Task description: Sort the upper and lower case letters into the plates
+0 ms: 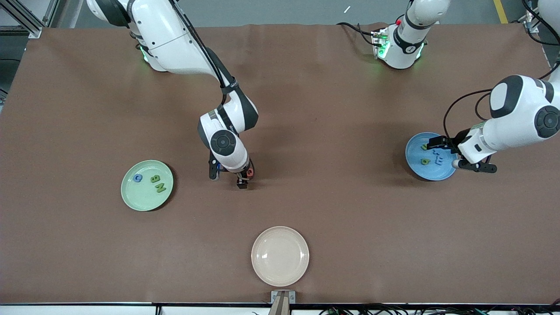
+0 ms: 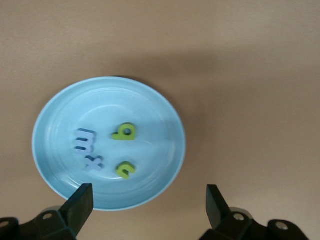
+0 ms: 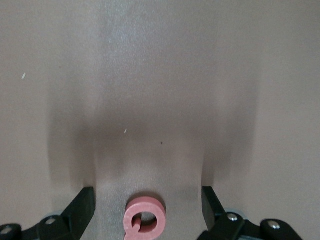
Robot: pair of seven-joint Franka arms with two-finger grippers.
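Right wrist view is showing the right gripper (image 3: 148,200) low over the brown table (image 3: 160,75), its two dark fingers (image 3: 82,205) standing wide apart with a pink letter (image 3: 145,222) lying flat on the cloth between them; neither finger is touching it. The letter is a ring with a short tail, and which letter it is I cannot tell. In the front view this gripper (image 1: 243,178) is sitting at the middle of the table, between the two plates.

Over at the left arm's end, the left gripper (image 2: 147,202) is hanging above the rim of the sky blue plate (image 2: 55,115), fingers spread wide and holding nothing. In that plate two green letters (image 2: 124,132) and two pale blue letters (image 2: 84,140) are lying flat, close together near its middle.

Toward the right arm's end the mint green plate (image 1: 131,197) is carrying a blue letter (image 1: 138,178) and two green ones (image 1: 160,188). A cream plate (image 1: 280,256) is sitting nearest the front camera.
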